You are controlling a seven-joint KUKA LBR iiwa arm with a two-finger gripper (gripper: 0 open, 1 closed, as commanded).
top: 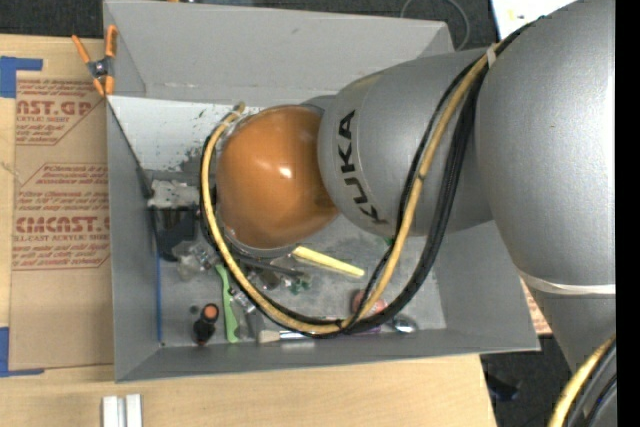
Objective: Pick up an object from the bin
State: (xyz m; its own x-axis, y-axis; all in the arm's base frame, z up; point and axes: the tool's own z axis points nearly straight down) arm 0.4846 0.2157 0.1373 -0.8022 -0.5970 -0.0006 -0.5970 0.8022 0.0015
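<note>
**Inspector:** Position of the arm?

**Assistant:** The grey arm point(480, 145) reaches into the bin point(270, 45) from the right. Its orange cover point(270, 175) hangs over the bin's floor.

**Inspector:** Gripper condition?

**Assistant:** The gripper point(262, 267) sits directly beneath the orange cover. Open or closed: cannot tell.

**Inspector:** Nearest items?

**Assistant:** A black block point(170, 215) lies left of the cover. A yellow stick point(328, 262) lies just beside the cover's lower right edge, its long axis running left to right and dipping toward the right. A green strip point(232, 310) and a small orange-topped piece point(205, 313) lie below-left of the cover, close together.

**Inspector:** Judgement?

**Assistant:** The stick appears closest to the gripper, just to its right. A grasp would need to close across the stick's long axis.
</note>
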